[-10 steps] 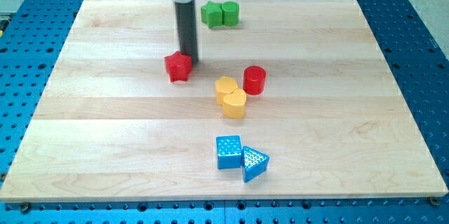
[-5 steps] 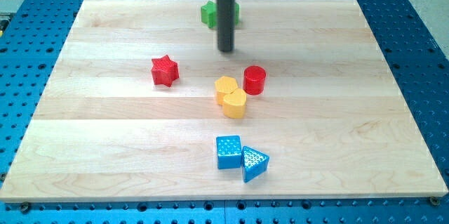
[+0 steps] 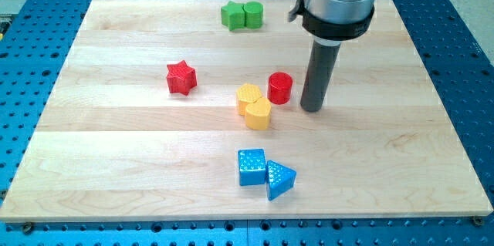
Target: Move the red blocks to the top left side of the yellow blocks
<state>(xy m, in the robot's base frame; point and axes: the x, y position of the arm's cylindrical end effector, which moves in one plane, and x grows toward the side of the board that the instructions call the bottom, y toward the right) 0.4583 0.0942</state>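
Red blocks are two here: a red star (image 3: 181, 77) lying well apart from the yellow pair at about their 10 o'clock, and a red cylinder (image 3: 280, 88) just beside the pair at their 2 o'clock, close to or touching the upper yellow block (image 3: 248, 96). The lower yellow block (image 3: 258, 112) sits against the first, at its 5 o'clock. My tip (image 3: 311, 109) rests on the wooden board (image 3: 116, 146) just beside the red cylinder, at its 3 to 4 o'clock, with a narrow gap between them. That placement reads as a set-up for a push: standing on the cylinder's far side from the goal, the rod can drive it toward 9 or 10 o'clock, though the yellow blocks lie in that line, so I judge the cylinder must first go up past 12 o'clock of them or it will shove them along. The star already sits roughly where the task wants it. There is no claw on this arm, only the bare rod, so nothing is clenched or grasped. Green blocks (image 3: 241, 15) at the board's 12 o'clock edge and blue blocks (image 3: 265, 173) near 6 o'clock lie clear of the work.
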